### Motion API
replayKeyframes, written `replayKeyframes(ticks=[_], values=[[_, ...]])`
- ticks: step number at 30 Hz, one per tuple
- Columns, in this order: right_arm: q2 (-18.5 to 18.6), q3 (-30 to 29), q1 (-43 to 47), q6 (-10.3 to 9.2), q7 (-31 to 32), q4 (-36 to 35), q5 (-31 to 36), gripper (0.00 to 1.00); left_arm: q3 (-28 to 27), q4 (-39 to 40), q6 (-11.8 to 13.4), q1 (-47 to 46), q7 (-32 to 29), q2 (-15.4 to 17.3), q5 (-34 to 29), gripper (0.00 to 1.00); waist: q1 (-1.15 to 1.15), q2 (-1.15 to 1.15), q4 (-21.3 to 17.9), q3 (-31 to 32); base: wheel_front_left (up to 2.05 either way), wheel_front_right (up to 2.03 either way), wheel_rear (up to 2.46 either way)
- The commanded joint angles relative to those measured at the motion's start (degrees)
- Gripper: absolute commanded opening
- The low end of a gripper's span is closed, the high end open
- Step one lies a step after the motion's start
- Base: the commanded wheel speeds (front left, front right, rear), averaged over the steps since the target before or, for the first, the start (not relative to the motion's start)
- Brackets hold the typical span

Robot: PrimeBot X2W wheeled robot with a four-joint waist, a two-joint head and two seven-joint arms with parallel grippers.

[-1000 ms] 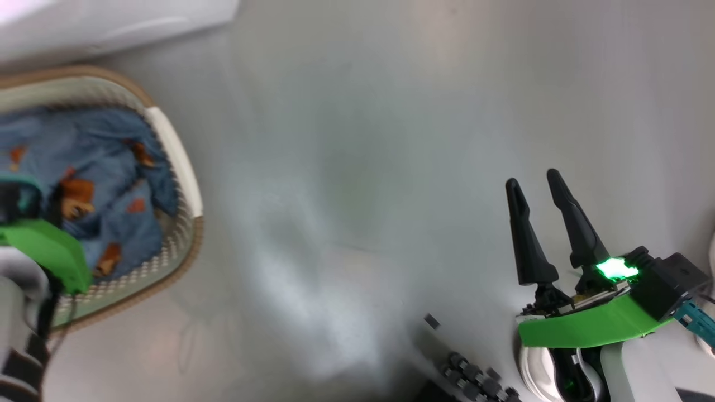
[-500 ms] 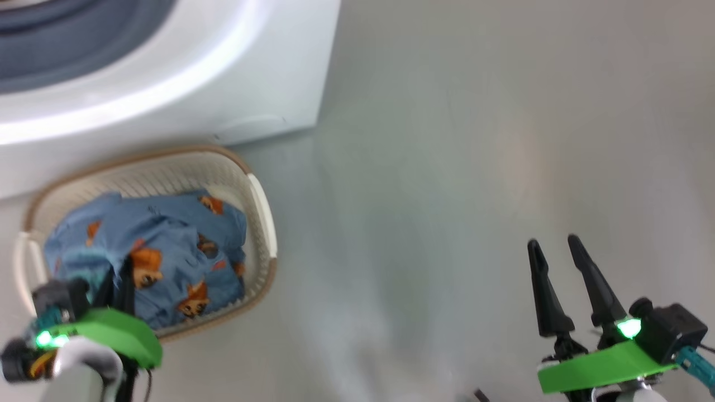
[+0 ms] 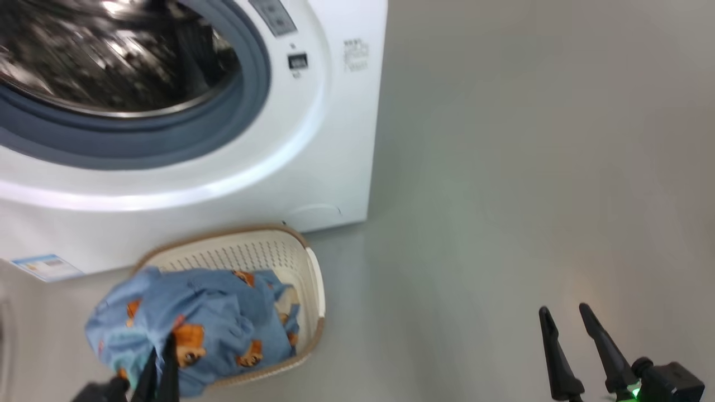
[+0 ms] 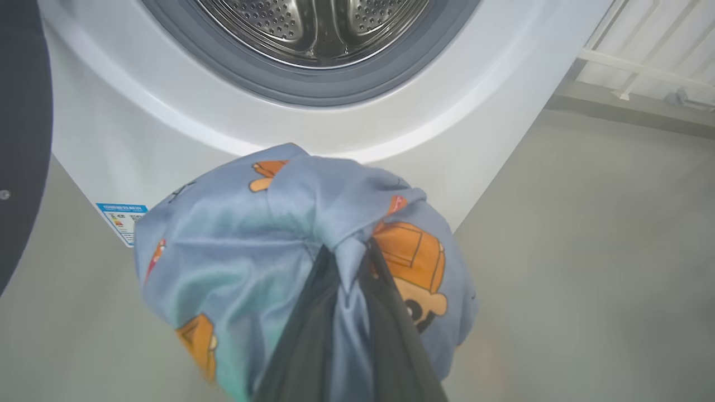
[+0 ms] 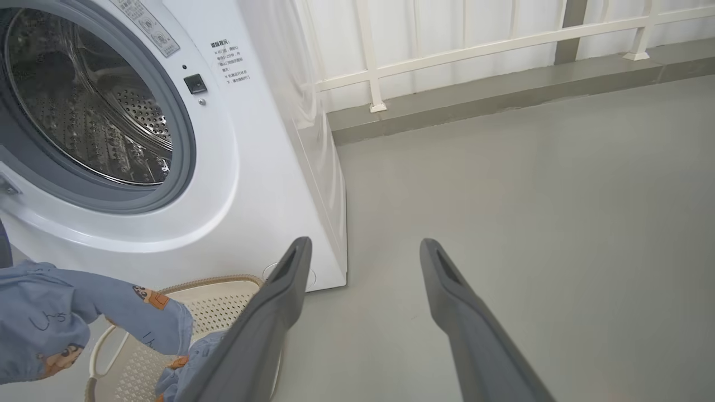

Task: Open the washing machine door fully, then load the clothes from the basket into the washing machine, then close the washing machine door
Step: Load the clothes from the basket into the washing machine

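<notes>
The washing machine (image 3: 313, 139) stands with its steel drum (image 4: 318, 28) exposed inside the grey gasket. The black rim of the door (image 4: 22, 139) shows swung aside at the left edge of the left wrist view. My left gripper (image 4: 349, 248) is shut on a bundle of the light blue bear-print clothes (image 4: 240, 251), held up over the basket (image 3: 251, 259) and below the drum opening. More of the clothes (image 5: 184, 363) lie in the basket (image 5: 223, 304). My right gripper (image 3: 563, 308) hangs open over bare floor to the right, holding nothing.
A blue label sticker (image 3: 47, 267) sits low on the machine's front. Grey floor (image 3: 503, 195) stretches out to the machine's right. A white railing (image 5: 475, 44) on a low kerb runs behind.
The head camera has tilted up, bringing the machine and its drum into view. My left gripper has lifted the bundle of clothes up out of the basket. The right gripper stays open.
</notes>
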State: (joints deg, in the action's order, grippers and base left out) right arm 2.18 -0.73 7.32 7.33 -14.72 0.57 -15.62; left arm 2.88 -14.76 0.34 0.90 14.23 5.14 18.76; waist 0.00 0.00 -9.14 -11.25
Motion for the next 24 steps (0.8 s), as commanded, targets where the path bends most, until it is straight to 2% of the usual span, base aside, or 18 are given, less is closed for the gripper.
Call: replayKeyframes(ticks=[1, 11, 24], values=[[0.7, 1.1, 0.4, 0.16, -0.3, -1.3, 1.1, 1.0, -2.2, 2.1, 0.3, 0.9, 0.8, 0.2, -0.8, 0.0, 0.0, 0.0, 3.7, 6.6, 0.0, 0.0, 0.0], [0.7, -0.9, 4.9, 0.16, -0.3, -1.9, 4.7, 1.0, -2.5, 11.5, -0.5, 9.3, 0.8, -2.1, -3.9, 0.0, 0.0, 0.0, 7.6, 12.6, 0.0, 0.0, 0.0], [0.7, -1.6, 6.1, 0.16, -0.3, -1.7, 6.7, 1.0, -1.0, 14.3, 0.5, 13.1, 0.8, -2.2, -4.0, 0.0, 0.0, 0.0, 9.9, 15.6, 0.0, 0.0, 0.0]])
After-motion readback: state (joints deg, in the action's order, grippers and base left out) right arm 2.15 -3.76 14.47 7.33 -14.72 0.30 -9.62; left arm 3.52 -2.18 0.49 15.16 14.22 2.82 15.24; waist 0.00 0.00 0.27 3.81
